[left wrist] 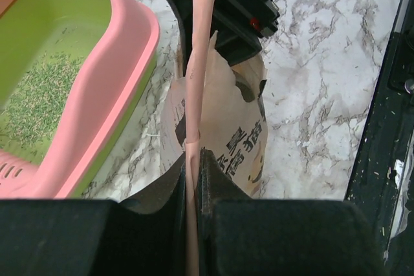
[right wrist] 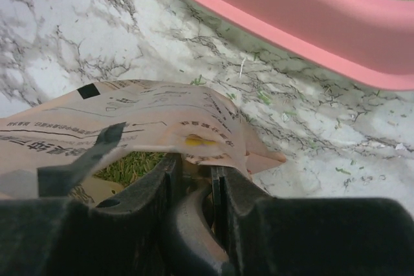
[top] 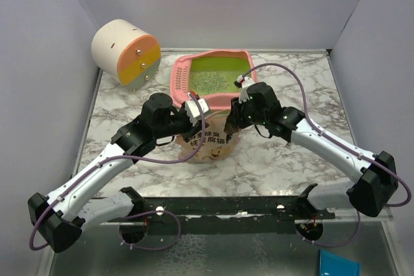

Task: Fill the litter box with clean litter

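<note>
Pinching with left claw [left wrist: 193, 163], shut narrow, the pink top edge of the pouch [top: 210, 148]; gripping tight with right claw [right wrist: 197, 169] its opposite lip. Standing on the tabletop [top: 284, 159], just beside the litter box [top: 180, 77]; inside there, clean litter [top: 212, 82] in thin layer.

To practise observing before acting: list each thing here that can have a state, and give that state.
pouch: upright, open, pinched on both sides.
litter box: upright, only partly filled.
clean litter: thin patch in box, some in pouch.
left tool: shut on pouch rim.
right tool: shut on pouch rim.
</note>
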{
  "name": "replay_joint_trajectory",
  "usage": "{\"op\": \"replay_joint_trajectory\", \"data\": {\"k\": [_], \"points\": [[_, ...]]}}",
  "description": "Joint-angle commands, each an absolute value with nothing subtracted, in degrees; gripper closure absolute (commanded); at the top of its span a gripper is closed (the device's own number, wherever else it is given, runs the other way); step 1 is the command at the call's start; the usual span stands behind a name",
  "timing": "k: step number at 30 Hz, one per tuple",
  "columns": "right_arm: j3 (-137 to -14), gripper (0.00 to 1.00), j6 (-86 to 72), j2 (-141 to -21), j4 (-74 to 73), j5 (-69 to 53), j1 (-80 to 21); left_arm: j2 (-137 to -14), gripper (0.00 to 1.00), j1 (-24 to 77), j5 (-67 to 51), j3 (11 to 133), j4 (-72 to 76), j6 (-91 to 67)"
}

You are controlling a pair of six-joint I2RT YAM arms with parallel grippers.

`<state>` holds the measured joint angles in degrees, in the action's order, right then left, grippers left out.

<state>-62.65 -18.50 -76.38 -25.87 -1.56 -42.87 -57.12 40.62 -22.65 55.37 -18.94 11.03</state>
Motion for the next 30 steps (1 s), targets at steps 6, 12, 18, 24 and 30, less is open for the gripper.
{"op": "replay_joint_trajectory", "data": {"k": [6, 12, 18, 24, 30], "points": [[-52.19, 0.99, -31.37, -71.87, -17.66, -12.13, -36.75, -52.84, 1.0, 40.73, -19.88, 53.66, -14.71, 10.07], [-48.64, 0.99, -36.86, -69.32, -11.52, -10.9, -36.3, -52.81, 1.0, 40.78, -19.7, 53.58, -13.99, 9.8], [-46.94, 0.99, -41.34, -67.24, -8.24, -8.24, -36.22, -53.61, 1.0, 40.78, -19.58, 53.72, -13.99, 9.95], [-44.34, 0.99, -45.89, -65.39, -4.4, -7.85, -35.24, -52.92, 1.0, 40.75, -18.89, 53.35, -14.07, 10.02], [-40.96, 0.99, -50.64, -62.65, 0.69, -9.24, -32.82, -51.98, 1.0, 40.73, -18.57, 53.01, -14.26, 9.69]]}}
